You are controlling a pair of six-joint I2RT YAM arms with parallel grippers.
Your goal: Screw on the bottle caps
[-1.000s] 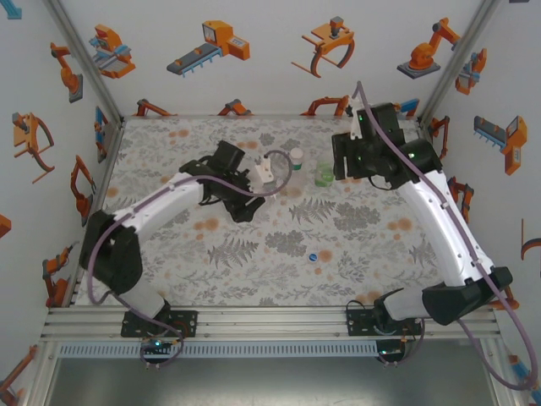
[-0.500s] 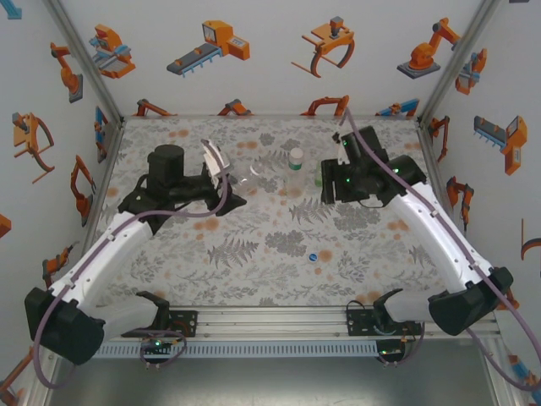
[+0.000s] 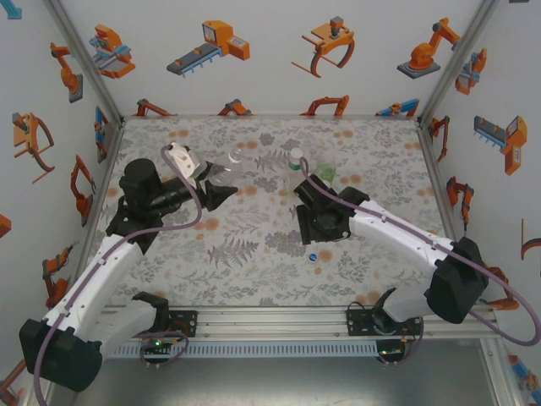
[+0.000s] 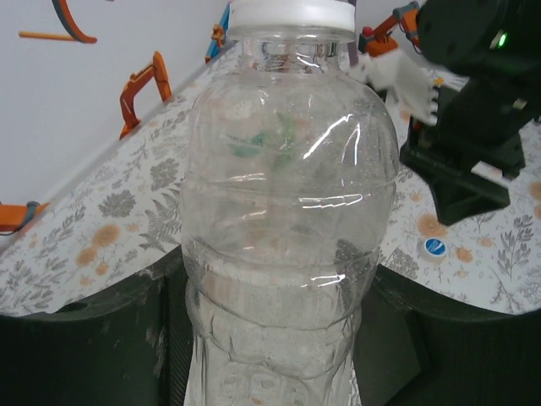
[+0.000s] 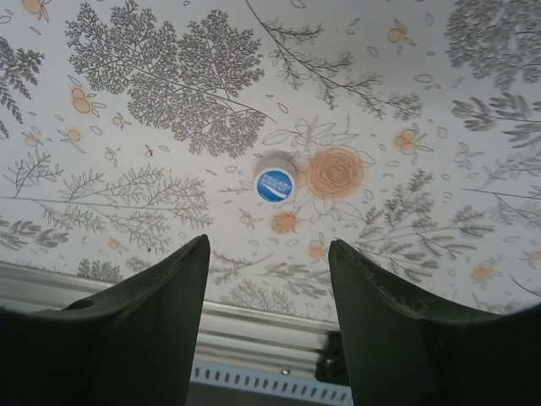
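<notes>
Standing toward the far side of the flowered surface (image 3: 254, 254), a green bottle (image 3: 325, 172) and a capped colourless bottle (image 3: 295, 159) sit just beyond the right arm's wrist. The blue cap (image 5: 275, 185) lies by itself on the surface, near of them and just past the tips of the right hand (image 5: 269, 244). That hand points down over it, fingers apart with nothing between them. Left of centre, the left hand (image 3: 210, 175) clamps a clear bottle (image 4: 283, 254) wearing a white cap (image 4: 292, 17), neck aimed upward.
</notes>
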